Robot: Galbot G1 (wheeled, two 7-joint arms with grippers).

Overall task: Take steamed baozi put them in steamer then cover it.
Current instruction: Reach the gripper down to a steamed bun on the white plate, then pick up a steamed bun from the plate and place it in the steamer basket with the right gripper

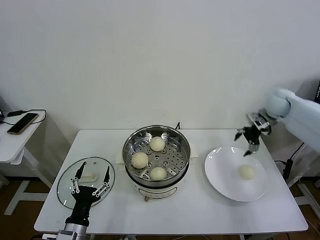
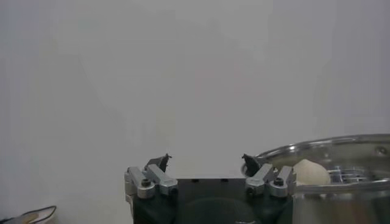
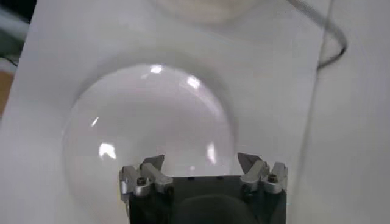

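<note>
Glass lid beside steamer

I count four baozi: three in the one steamer, at far, left and near, and one on the single white plate to the right. One glass lid lies at the left. One phone sits on the one side table far left.
</note>
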